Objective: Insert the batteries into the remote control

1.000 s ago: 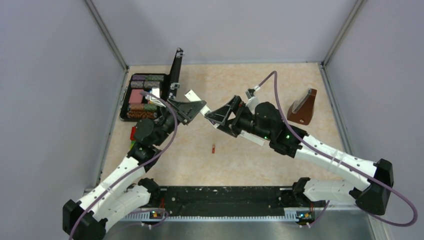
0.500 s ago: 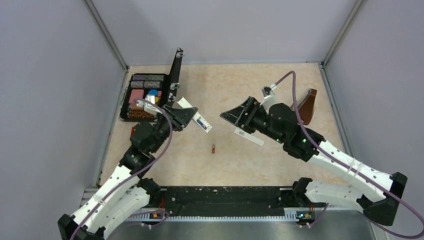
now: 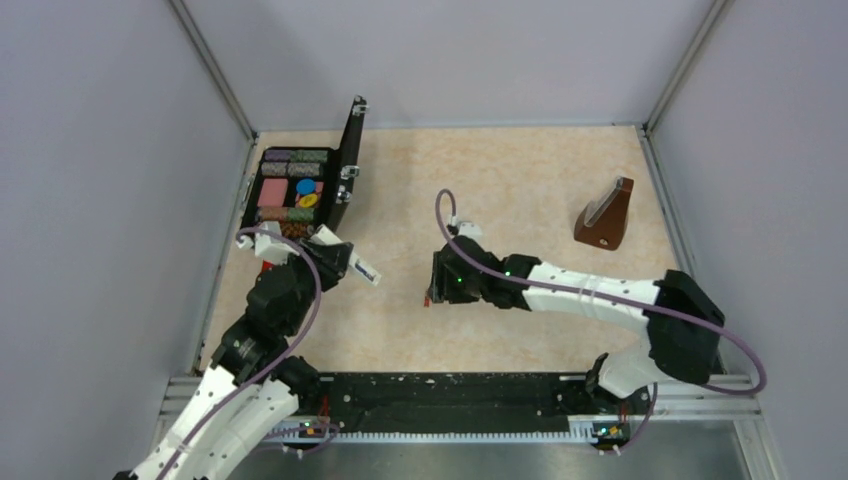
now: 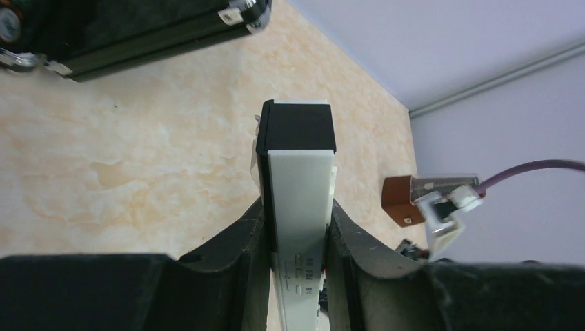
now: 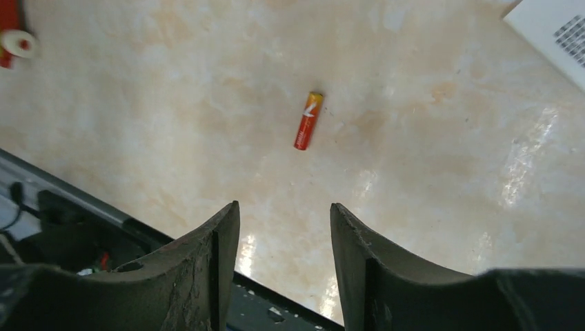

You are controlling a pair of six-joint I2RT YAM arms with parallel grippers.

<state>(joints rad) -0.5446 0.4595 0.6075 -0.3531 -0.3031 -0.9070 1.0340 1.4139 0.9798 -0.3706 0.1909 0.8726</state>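
My left gripper [image 3: 338, 262] is shut on the white remote control [image 3: 364, 273], holding it above the table at the near left. In the left wrist view the remote [image 4: 298, 189] stands between the fingers [image 4: 241, 238], its dark end [image 4: 296, 127] pointing away. My right gripper [image 3: 438, 287] points down at mid-table, open and empty [image 5: 284, 207]. The reddish battery [image 5: 308, 121] lies flat on the table just beyond its fingertips, and shows as a red speck at the gripper's edge in the top view [image 3: 427, 298]. The dark purple battery is out of view.
An open black case [image 3: 295, 190] with coloured pieces stands at the back left. The brown metronome [image 3: 605, 215] stands at the back right. A flat white piece [image 5: 552, 31] lies near the right gripper. A red toy block [image 5: 8, 34] is at the left.
The arms have parted. The left gripper has drawn back to the near left with the remote. The right gripper has swung down over the reddish battery.
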